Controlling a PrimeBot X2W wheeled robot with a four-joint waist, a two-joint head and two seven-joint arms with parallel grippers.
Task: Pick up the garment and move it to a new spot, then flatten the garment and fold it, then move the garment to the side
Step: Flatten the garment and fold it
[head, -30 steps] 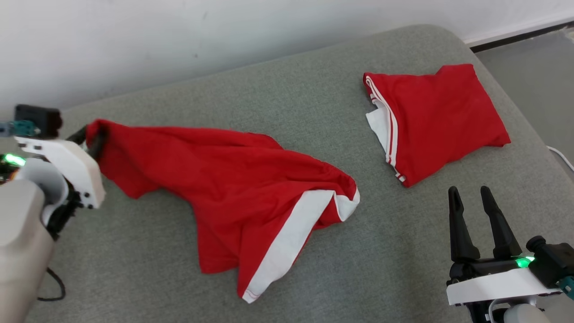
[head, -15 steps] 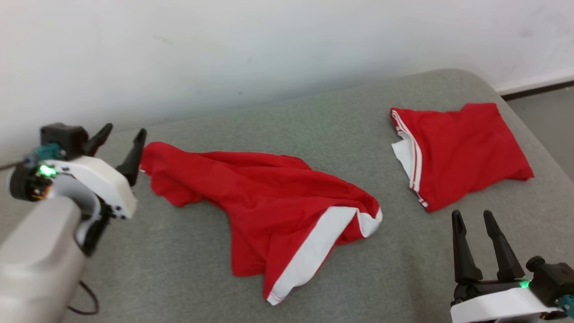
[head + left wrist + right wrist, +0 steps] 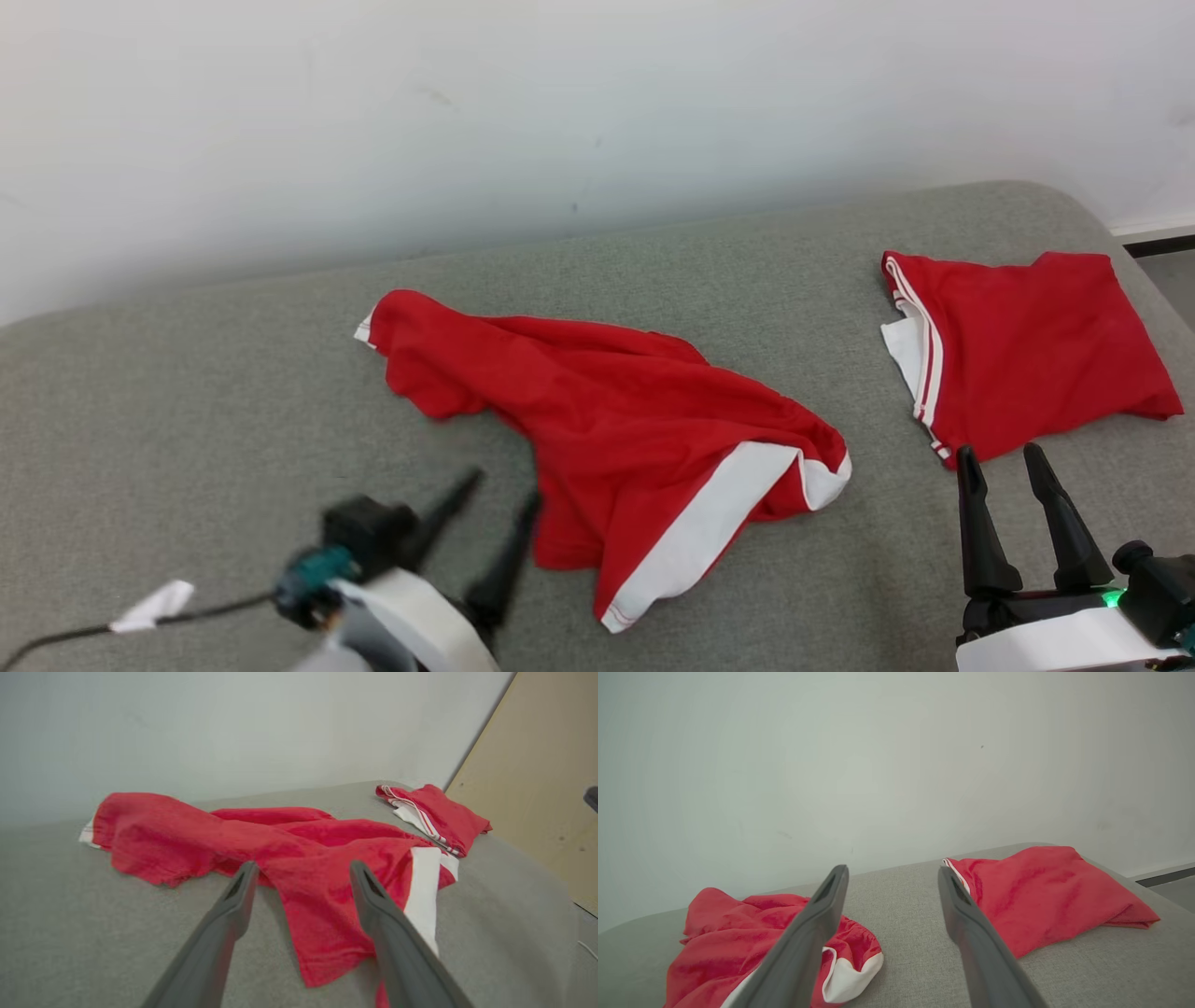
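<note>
No text, label, brand, number or sign can be read in any view I checked. One item noted: a small white tag sits on the dark cable, just to the left of the left gripper. It is too blurred for me to tell whether it is printed at all.

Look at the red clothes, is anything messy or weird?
Yes. The crumpled garment lies twisted and bunched in the middle of the cushion, its white band skewed, while the folded garment at the right is neat. Nothing looks torn or spilled.
</note>
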